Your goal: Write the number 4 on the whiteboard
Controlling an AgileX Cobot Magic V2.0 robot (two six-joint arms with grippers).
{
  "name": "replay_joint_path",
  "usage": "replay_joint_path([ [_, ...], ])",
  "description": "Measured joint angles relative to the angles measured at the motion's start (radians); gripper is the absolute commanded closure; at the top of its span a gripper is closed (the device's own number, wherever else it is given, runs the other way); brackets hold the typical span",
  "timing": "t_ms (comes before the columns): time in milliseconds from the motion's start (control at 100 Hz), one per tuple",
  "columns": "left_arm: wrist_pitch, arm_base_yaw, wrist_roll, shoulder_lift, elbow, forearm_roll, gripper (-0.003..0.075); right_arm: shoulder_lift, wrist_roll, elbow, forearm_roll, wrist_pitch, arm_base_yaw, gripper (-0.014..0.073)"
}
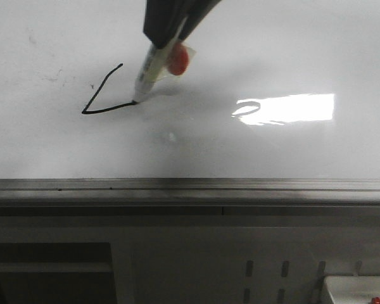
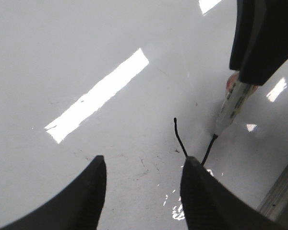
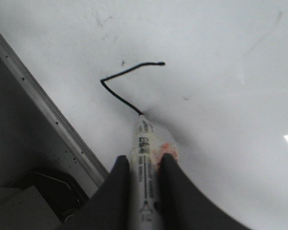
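Observation:
The whiteboard [image 1: 272,50] fills the front view, with a bright glare [image 1: 285,107]. On it is a black, partly drawn number 4 [image 1: 107,111]: a slanted stroke and a cross stroke meeting at a corner. My right gripper [image 1: 168,38] is shut on a white marker [image 1: 149,69] that carries an orange-red blob [image 1: 177,58]. The marker tip touches the end of the cross stroke. The right wrist view shows the gripper [image 3: 144,160], marker [image 3: 144,143] and strokes [image 3: 132,70]. My left gripper [image 2: 145,163] is open and empty above the board, beside the strokes [image 2: 179,136].
A grey metal edge rail [image 1: 190,185] runs along the board's near side, and it also shows in the right wrist view [image 3: 43,103]. Below it is a grey frame with slots. A white box [image 1: 358,291] sits at the lower right. A dark tray [image 3: 43,191] lies beyond the rail.

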Motion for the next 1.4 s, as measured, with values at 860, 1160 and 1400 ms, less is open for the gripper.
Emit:
replay_joint_path([
  [860, -0.021, 0.000, 0.000, 0.000, 0.000, 0.000, 0.0387, -0.006, -0.006, -0.063, -0.070, -0.025, 0.012, 0.0658],
  [1160, -0.024, 0.000, 0.000, 0.000, 0.000, 0.000, 0.0387, 0.016, -0.012, -0.060, -0.041, -0.004, 0.020, 0.0658],
  [1400, -0.024, 0.000, 0.000, 0.000, 0.000, 0.000, 0.0387, 0.034, -0.014, 0.018, 0.026, 0.022, 0.081, 0.0658],
])
